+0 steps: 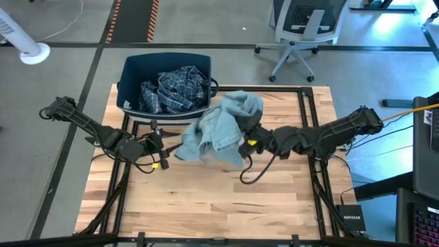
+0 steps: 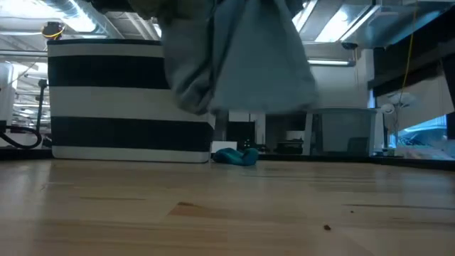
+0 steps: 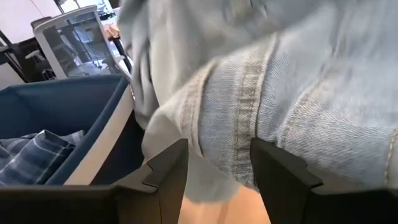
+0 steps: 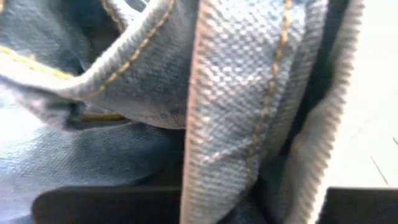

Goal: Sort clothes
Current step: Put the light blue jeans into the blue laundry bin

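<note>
A light grey-blue denim garment (image 1: 221,129) hangs bunched over my right gripper (image 1: 247,143) near the table's middle. Its lower end (image 2: 234,64) is clear of the table. My left gripper (image 1: 162,147) is open at the garment's left edge, and a hanging fold (image 3: 217,124) shows just beyond the gap between its fingers. A blue-white plaid shirt (image 1: 175,89) lies in the dark blue bin (image 1: 130,75). A teal piece (image 2: 236,156) lies on the table by the bin. The other clothes are out of view. My right gripper is shut on the denim garment at a stitched seam fold (image 4: 236,124) in several layers. The cloth drapes over the fingers and hides the place of contact. The garment hangs below and around the gripper, lifted clear of the table. My left gripper: I cannot tell whether its fingers touch the fold.
The bin stands at the table's far left and shows as a striped wall in the low view (image 2: 128,99). The bare wooden table (image 1: 206,199) spreads toward the near edge. An office chair (image 1: 302,27) and a fan (image 1: 27,41) stand on the floor beyond.
</note>
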You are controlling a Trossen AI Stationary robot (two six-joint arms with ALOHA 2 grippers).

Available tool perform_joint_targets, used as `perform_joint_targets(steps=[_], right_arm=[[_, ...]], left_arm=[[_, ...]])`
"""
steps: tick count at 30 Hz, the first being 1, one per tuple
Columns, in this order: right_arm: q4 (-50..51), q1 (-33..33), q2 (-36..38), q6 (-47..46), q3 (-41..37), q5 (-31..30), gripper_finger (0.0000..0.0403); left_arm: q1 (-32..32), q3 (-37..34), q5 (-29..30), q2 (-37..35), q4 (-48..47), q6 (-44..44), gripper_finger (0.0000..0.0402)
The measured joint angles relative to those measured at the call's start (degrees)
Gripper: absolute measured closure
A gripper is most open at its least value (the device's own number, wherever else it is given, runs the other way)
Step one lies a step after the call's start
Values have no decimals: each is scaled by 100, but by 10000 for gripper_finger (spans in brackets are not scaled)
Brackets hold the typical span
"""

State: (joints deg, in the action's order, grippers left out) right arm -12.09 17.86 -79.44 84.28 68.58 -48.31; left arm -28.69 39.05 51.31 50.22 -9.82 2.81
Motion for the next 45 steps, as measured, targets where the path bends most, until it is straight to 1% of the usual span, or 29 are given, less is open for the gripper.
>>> perform_joint_targets(steps=[3,5,7,12,15,18,19,23,27,31,34,37,41,45], right_arm=[[42,-139,-2,277,397,108,345],[45,-235,-2,470,668,232,345],[31,-365,-2,548,952,502,345],[4,-915,-102,571,1606,1456,345],[-1,-1335,-338,569,2055,2089,345],[-51,-1811,-716,731,2617,3164,345],[-108,-1944,-880,732,2846,3385,345],[-181,-2420,-1664,707,3943,3914,345],[-141,-2827,-2540,705,4988,4376,345],[-1,-3142,-3399,700,5875,4666,345],[198,-3354,-3859,665,6346,4701,343],[410,-3576,-4147,286,6496,4656,339],[1007,-3871,-4438,-537,6495,4592,346],[1708,-4113,-4632,-1419,6491,4586,345]], left_arm=[[-1,0,-4,4,246,-206,233],[0,0,-2,2,703,-522,233],[2,0,-2,2,1307,-954,233],[92,0,17,1,3079,-2275,233],[227,0,228,-2,3982,-3007,233],[425,0,430,0,4890,-3792,233],[500,0,442,0,5190,-4004,233],[808,0,448,-22,6231,-4827,233],[1104,0,466,-120,6432,-5388,233],[1412,0,487,-225,6423,-5431,233],[1624,0,642,-293,6418,-5576,233],[1821,0,1045,-319,6401,-5771,233],[2005,0,1818,-345,6187,-5985,233],[2222,0,2465,-339,6112,-6028,233]])
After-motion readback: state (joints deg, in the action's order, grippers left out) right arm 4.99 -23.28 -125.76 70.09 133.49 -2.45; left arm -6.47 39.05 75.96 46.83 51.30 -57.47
